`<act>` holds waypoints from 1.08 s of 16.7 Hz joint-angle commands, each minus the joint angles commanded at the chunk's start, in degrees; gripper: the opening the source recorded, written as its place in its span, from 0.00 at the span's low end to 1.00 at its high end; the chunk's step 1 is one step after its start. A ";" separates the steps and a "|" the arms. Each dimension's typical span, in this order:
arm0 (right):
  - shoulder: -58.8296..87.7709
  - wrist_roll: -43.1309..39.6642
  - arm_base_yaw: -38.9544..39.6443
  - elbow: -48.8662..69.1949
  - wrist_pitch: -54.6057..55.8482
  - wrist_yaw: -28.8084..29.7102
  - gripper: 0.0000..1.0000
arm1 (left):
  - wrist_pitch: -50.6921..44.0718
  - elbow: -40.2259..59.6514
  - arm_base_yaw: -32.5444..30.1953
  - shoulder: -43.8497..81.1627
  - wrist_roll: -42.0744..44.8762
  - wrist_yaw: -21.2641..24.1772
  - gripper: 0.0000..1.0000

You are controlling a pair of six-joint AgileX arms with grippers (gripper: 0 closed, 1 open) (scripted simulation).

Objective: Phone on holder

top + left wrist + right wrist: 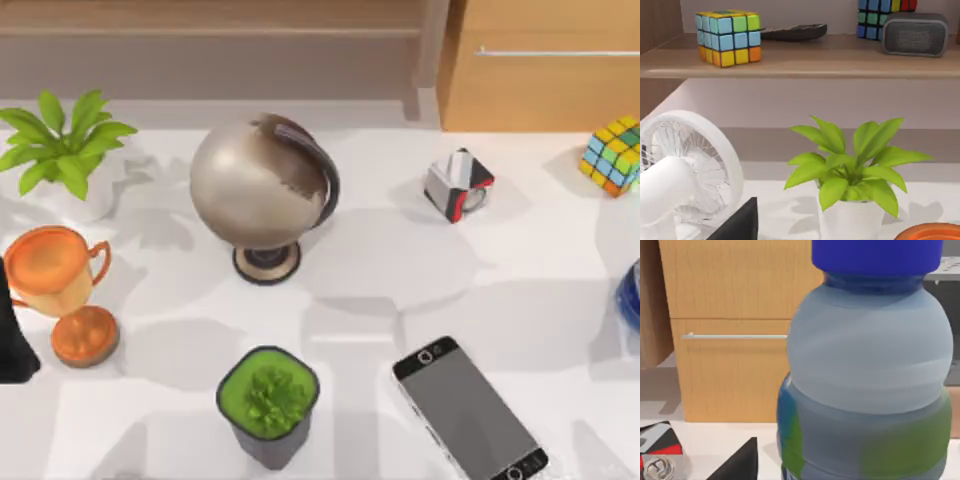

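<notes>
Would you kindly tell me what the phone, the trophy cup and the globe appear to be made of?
Phone: seemingly glass front, smooth grey screen with black ends, and a thin silver, metal-looking edge. Trophy cup: glossy orange, with soft highlights; polished metal or plastic, hard to tell. Globe: brushed, pale metallic-looking ball in a dark arc on a round base.

My white worktop [400,270] runs back to a pale wall. Behind its right side stands a wooden cabinet [545,70] (a drawer with a thin silver handle [735,336]); a wooden shelf [800,62] hangs higher up.
</notes>
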 joint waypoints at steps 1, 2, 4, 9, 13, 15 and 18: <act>0.00 0.00 0.00 0.00 0.00 0.00 1.00 | 0.00 0.00 0.00 0.00 0.00 0.00 1.00; 0.03 0.02 0.03 0.03 -0.03 0.00 1.00 | 0.00 0.00 0.00 0.00 0.00 0.00 1.00; 1.83 0.83 1.86 1.84 -1.40 -0.07 1.00 | 0.00 0.00 0.00 0.00 0.00 0.00 1.00; 17.00 5.81 14.69 14.96 -11.28 0.01 1.00 | 0.00 0.00 0.00 0.00 0.00 0.00 1.00; 39.62 9.96 26.86 29.16 -23.39 0.48 1.00 | 0.00 0.00 0.00 0.00 0.00 0.00 1.00; 52.50 11.50 31.89 36.13 -30.13 0.68 1.00 | 0.00 0.00 0.00 0.00 0.00 0.00 1.00; 69.71 12.86 37.28 45.99 -39.95 0.78 1.00 | 0.00 0.00 0.00 0.00 0.00 0.00 1.00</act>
